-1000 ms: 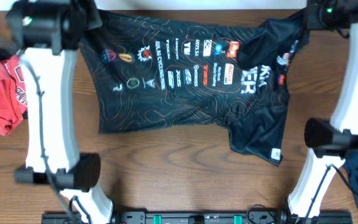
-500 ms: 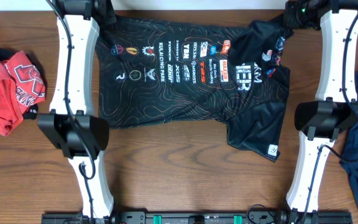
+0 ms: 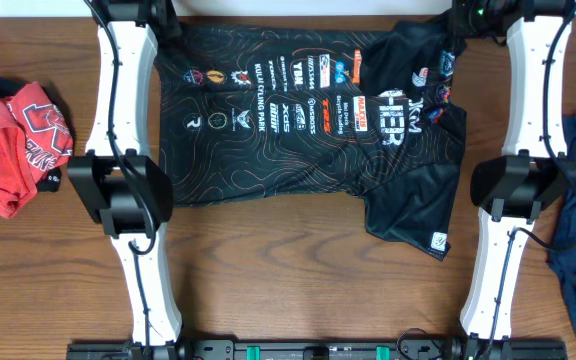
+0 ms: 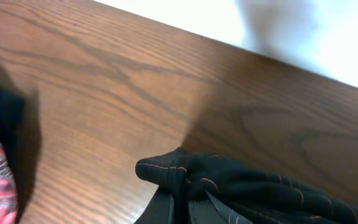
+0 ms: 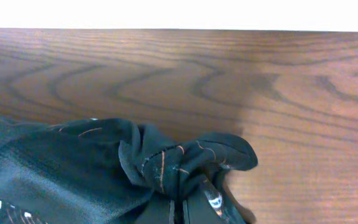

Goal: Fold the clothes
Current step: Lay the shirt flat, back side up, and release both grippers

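Black jersey point(image 3: 298, 150) with its far edge held up off the counter point(image 3: 298, 290) and near part lying on it, far corners pinched in left tool point(image 4: 188, 210) and right tool point(image 5: 179, 213), looks like the spreading stage, probably needs the rumpled right side smoothed before folding.

The worktop point(image 3: 298, 270) is lit brightly and evenly; wrist views are slightly softened, with the far background blown out white.
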Controlling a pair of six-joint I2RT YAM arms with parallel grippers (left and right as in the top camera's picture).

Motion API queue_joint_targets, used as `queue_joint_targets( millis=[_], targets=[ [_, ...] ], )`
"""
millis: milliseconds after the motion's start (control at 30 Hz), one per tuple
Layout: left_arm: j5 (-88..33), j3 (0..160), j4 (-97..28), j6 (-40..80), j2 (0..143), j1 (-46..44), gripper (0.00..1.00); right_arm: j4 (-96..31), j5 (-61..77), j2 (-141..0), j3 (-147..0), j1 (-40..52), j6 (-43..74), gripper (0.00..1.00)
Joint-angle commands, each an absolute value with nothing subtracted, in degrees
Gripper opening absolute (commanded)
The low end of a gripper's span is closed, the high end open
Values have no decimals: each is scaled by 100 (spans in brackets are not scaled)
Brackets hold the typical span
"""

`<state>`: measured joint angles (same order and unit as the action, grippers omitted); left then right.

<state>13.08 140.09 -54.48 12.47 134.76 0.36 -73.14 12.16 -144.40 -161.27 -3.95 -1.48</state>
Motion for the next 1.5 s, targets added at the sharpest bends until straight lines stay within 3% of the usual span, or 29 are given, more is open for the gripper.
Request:
queue_joint_targets(
  millis=[0, 733, 1367, 1400, 1433, 1467],
  targets=[
    [1194, 14009, -5284, 1140, 13535, 263, 6, -7238, 1256, -14564, -16112, -405, 8, 1],
    [652, 13994, -5859, 1168, 14536, 377, 6, -7861, 1398, -15196, -16107, -143, -49, 1],
    [99, 13994, -7393, 1529, 14532, 379, 6, -8674, 1396, -15196, -16107, -137, -47, 1],
    [99, 13994, -7419, 1527, 14532, 379, 6, -8685, 1398, -15196, -16107, -134, -47, 17],
    [99, 13994, -7439, 1525, 14529, 379, 6, -8687, 1398, -15196, -16107, -130, -49, 42],
    [102, 13994, -7456, 1505, 14532, 379, 9, -8687, 1398, -15196, -16107, -123, -49, 54]
  ],
)
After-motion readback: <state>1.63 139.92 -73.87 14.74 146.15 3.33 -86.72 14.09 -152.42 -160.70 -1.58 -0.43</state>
